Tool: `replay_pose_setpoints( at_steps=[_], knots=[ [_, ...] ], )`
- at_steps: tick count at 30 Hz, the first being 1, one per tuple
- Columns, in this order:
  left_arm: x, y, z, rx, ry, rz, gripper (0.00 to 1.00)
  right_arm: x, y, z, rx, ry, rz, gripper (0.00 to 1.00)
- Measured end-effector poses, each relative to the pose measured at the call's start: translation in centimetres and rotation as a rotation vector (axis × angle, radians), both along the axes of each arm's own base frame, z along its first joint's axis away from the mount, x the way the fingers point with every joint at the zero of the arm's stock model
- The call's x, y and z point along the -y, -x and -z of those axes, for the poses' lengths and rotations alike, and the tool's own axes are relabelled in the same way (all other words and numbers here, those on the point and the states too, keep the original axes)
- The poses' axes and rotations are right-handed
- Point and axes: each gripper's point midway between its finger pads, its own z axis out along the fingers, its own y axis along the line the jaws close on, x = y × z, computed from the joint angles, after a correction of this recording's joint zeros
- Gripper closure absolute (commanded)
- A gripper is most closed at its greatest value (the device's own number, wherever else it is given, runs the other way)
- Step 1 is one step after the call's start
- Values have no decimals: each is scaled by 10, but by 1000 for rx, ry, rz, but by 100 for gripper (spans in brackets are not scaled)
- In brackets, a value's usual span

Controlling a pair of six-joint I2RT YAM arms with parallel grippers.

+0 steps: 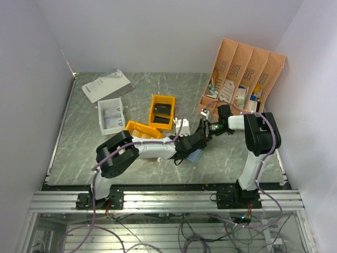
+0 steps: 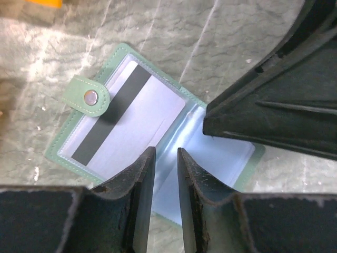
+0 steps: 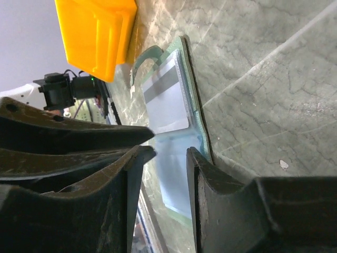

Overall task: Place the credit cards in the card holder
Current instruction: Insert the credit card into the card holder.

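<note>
Grey-green folding card holder (image 2: 79,97) holds one white striped card (image 2: 137,118), blue pocket (image 2: 210,163) unfilled; my left gripper (image 2: 164,211) above it, parted, empty

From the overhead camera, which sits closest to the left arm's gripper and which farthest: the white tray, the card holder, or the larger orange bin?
Measured from the left gripper in the top view:
1. Card holder: just below the fingers, on the near side.
2. Larger orange bin: to the left and a little farther back.
3. White tray: well off to the left, beyond both orange bins.
</note>
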Motion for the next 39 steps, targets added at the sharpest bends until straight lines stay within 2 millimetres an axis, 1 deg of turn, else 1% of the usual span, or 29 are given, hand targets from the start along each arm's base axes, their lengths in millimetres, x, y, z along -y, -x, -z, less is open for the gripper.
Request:
replay_pose_setpoints(
  at_steps=[2,5,7,8,10,12,14,17,20,24,30,34,39],
  knots=[
    [-1,1,-11,17,4,41,65,1,-2,-2,20,8,0,68],
    [-3,3,-35,58,22,99,65,2,-3,-4,48,15,-2,82],
    [-9,3,-54,95,34,137,65,2,-4,-4,57,24,-1,93],
    [-12,4,-60,104,36,152,67,3,-4,-3,63,30,-2,97],
    [-20,5,-66,113,48,176,75,4,-4,-2,68,38,-3,100],
    [-37,2,-62,100,36,187,85,4,-4,1,69,52,-4,100],
    [-60,-8,-51,73,1,173,92,3,-2,3,68,64,-9,100],
    [-86,-22,-36,33,-62,148,93,0,1,6,66,86,-19,100],
    [-100,-32,-25,5,-123,143,93,-2,2,8,71,101,-28,100],
    [-98,-39,-8,-32,-198,175,93,-3,4,11,73,116,-36,100],
    [-96,-40,17,-82,-266,213,93,-3,5,14,74,140,-41,100],
    [-94,-40,17,-86,-263,220,93,-5,6,16,78,158,-52,100],
    [-89,-35,18,-93,-254,240,93,-9,5,16,94,173,-66,100]
  ],
)
